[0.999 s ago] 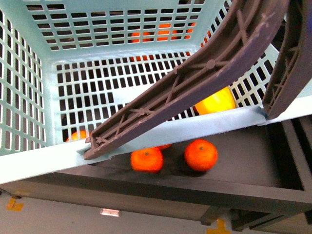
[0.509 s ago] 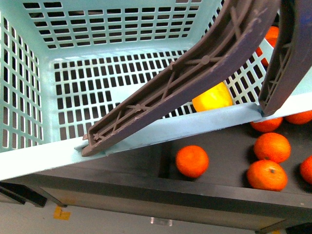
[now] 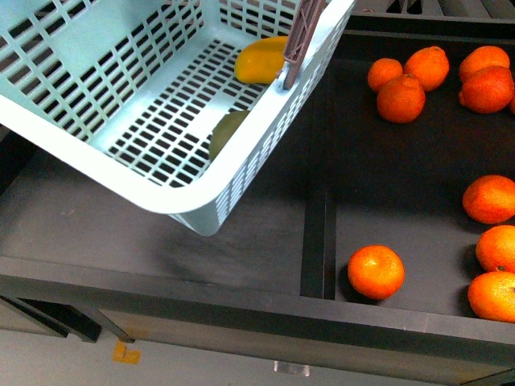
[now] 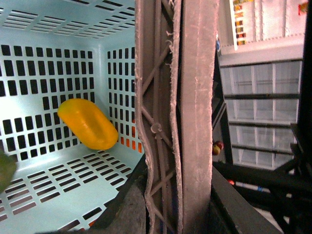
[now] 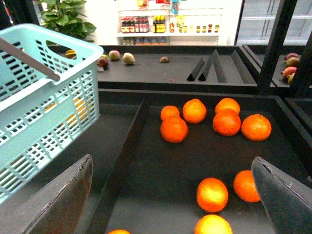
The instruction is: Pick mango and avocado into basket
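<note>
The light teal basket [image 3: 161,121] hangs tilted at the upper left of the front view, above the black shelf. Inside it lie the yellow-orange mango [image 3: 261,60] and the dark-green avocado [image 3: 229,133]. My left gripper [image 4: 170,207] is shut on the basket's brown handle [image 4: 165,117], and its view looks down at the mango [image 4: 87,124] on the slotted floor, with a sliver of the avocado [image 4: 5,168] at the frame's edge. My right gripper [image 5: 170,200] stands open and empty over the oranges, beside the basket [image 5: 44,112]. Neither arm shows in the front view.
Several oranges [image 3: 402,96] lie loose in the black shelf compartment on the right, one near the front [image 3: 375,271]. A raised divider [image 3: 318,233] separates it from the left compartment under the basket. A farther shelf [image 5: 161,68] holds more fruit and wedge dividers.
The basket has swung from filling the front view up to its upper left. The avocado now shows inside it, and more of the orange compartment is uncovered.
</note>
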Controlling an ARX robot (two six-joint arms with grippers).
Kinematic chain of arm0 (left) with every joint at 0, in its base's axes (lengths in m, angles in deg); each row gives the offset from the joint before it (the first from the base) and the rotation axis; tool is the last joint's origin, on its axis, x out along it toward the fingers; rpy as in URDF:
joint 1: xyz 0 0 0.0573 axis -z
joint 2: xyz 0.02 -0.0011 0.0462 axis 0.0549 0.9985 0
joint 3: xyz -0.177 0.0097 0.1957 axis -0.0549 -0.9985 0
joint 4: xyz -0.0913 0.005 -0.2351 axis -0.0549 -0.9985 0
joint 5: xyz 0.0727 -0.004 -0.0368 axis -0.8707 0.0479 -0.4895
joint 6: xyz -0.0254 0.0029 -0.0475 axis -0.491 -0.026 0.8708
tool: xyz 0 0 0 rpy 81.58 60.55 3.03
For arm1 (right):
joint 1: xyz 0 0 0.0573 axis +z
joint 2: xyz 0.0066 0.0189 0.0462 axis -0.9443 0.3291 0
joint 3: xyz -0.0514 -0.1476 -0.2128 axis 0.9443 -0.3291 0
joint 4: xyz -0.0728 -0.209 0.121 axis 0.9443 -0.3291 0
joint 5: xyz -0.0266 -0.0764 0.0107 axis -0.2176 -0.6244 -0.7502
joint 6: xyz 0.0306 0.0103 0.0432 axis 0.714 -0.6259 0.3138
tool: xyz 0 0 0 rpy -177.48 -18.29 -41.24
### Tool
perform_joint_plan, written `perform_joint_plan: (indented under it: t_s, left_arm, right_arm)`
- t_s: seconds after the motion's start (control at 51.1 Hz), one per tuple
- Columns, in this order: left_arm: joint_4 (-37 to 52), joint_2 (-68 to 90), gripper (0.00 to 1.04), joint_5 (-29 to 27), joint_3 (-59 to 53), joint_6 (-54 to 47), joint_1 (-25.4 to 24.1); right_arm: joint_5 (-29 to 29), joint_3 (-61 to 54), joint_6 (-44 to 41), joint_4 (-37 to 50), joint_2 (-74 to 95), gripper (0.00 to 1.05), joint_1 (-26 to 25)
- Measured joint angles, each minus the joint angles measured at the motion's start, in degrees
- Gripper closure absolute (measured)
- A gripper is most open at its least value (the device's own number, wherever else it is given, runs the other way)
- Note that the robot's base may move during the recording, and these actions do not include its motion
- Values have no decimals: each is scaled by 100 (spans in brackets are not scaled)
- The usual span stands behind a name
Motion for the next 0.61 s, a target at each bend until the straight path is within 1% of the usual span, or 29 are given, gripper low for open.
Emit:
perform_joint_plan:
  t_s: [0.118,0.353,0.509,0.607]
  left_arm:
    - [-17,780,85,-7,448,636,-328]
    - [-35,2037,85,-225,1274,1143,-643]
    - [63,2326,85,-339,1259,1436,-702]
    - [59,2326,85,-393,1016,1609,-691]
  right_arm:
    - [2,0,-2,0,0,9,0]
    - [0,0,0,0,0,9,0]
    - [-2,0,-2,0,0,9,0]
    - [0,0,-2,0,0,9,0]
